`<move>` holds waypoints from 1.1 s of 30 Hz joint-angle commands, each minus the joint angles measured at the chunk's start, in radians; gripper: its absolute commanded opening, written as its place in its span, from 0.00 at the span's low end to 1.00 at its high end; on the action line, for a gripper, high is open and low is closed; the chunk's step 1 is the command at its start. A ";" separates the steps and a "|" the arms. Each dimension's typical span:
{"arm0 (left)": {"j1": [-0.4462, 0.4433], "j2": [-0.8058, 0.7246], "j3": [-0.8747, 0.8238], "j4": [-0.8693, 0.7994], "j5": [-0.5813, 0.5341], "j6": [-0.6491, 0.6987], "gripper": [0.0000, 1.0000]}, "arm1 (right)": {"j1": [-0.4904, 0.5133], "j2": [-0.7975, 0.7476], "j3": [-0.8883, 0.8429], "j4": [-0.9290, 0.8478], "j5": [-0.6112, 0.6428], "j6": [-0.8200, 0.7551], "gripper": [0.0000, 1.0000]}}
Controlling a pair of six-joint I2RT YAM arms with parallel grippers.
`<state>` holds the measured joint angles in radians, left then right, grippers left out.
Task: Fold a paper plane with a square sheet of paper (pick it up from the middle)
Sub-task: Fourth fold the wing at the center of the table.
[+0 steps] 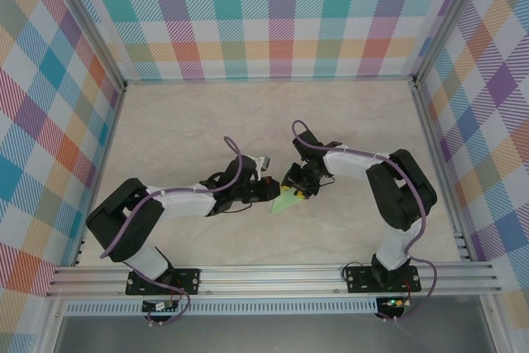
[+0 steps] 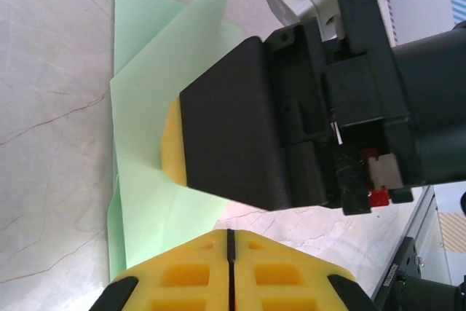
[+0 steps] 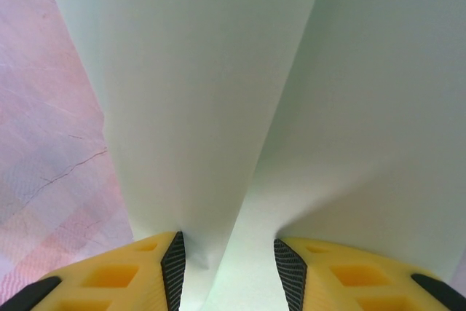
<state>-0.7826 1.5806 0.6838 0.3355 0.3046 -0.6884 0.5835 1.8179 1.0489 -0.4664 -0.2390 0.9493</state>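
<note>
**Both claws meet at the green sheet near mid-table**

Top external view: the sheet of paper (image 1: 285,202) shows as a small pale green wedge on the table (image 1: 182,121), just toward 5 o'clock from the table's middle. The left gripper (image 1: 269,190) reaches in from 8 o'clock and ends right beside the paper's 10 o'clock edge. The right gripper (image 1: 296,186) comes in from 3 o'clock and sits over the paper's 1 o'clock end. The two claws are almost touching.

Left wrist view: the sheet of paper (image 2: 138,107) lies partly folded on the marbled table (image 2: 51,107), with one flap rising toward 12 o'clock and layers overlapping. The left gripper (image 2: 229,242), at 6 o'clock, has its yellow fingers pressed together with only a thin seam between them. The paper's lower edge runs under them, and I cannot tell whether any of it is caught. The right gripper (image 2: 175,143) enters from 3 o'clock, one black finger with a yellow tip lying on top of the paper.

Right wrist view: the right gripper (image 3: 227,267) holds its fingers partway apart over the sheet of paper (image 3: 218,71). The paper fans out toward 12 o'clock, and the table (image 3: 51,143) shows at 9 o'clock
</note>
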 commanded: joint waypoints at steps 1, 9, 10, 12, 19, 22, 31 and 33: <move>-0.002 0.024 -0.012 0.016 0.014 -0.009 0.07 | -0.002 0.111 -0.058 -0.083 0.107 -0.015 0.43; -0.001 0.091 0.016 0.012 0.022 -0.018 0.05 | -0.002 0.109 -0.059 -0.089 0.109 -0.017 0.41; -0.002 0.097 0.022 0.004 0.019 -0.021 0.05 | -0.002 0.109 -0.058 -0.090 0.110 -0.018 0.41; 0.000 0.108 0.028 -0.016 -0.004 -0.029 0.04 | -0.002 0.110 -0.058 -0.092 0.110 -0.020 0.41; 0.005 0.105 0.007 0.074 0.039 -0.051 0.03 | -0.002 0.122 -0.050 -0.095 0.106 -0.028 0.42; 0.005 0.112 0.006 0.108 0.071 -0.056 0.05 | -0.002 0.130 -0.045 -0.095 0.099 -0.029 0.43; 0.005 0.178 0.034 0.080 0.046 -0.039 0.02 | -0.002 0.130 -0.049 -0.093 0.095 -0.028 0.42; 0.005 0.185 0.037 0.074 0.038 -0.033 0.02 | -0.002 0.130 -0.050 -0.093 0.093 -0.028 0.42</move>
<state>-0.7818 1.7535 0.6922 0.4015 0.3481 -0.7364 0.5827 1.8366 1.0706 -0.4973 -0.2485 0.9386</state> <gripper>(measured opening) 0.046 0.415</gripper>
